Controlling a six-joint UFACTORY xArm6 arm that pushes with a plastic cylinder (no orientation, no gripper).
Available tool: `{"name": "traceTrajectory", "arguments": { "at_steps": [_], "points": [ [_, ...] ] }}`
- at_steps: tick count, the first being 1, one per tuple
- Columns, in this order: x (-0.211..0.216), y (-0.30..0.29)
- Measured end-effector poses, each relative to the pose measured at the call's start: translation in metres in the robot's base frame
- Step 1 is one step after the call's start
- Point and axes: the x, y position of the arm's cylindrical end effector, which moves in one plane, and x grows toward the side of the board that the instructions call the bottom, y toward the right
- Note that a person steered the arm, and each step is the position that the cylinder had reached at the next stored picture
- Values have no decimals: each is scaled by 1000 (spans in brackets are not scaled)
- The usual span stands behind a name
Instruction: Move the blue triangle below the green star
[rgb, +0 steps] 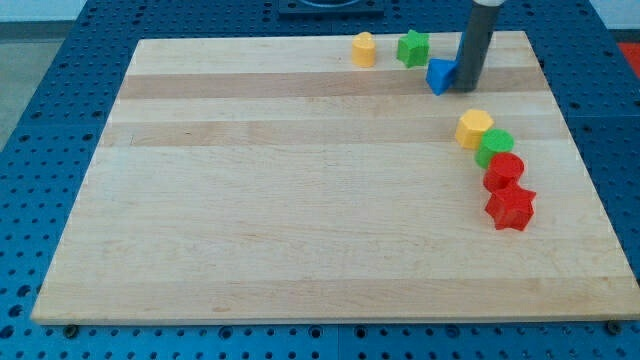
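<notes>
Wooden board (300, 200) lies flat on a blue perforated table (40, 60). The dark rod descends at the view's top right; the tip (467, 88) touches the right side of the blue triangle (440, 76). No jaws are fitted, so no jaw state applies. The blue triangle sits just below and right of the green star (413, 47). A yellow block (364, 49) stands left of the star. Lower right, a touching chain: yellow hexagon (474, 129), green block (494, 148), red block (504, 171), red star (511, 208).
</notes>
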Motion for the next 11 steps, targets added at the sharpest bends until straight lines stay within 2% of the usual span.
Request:
{"name": "traceTrajectory", "arguments": {
  "at_steps": [1,2,4,6,8,11],
  "points": [
    [-12,30],
    [-15,30],
    [-15,2],
    [7,-23],
    [12,-48],
    [12,-52]
  ]
}}
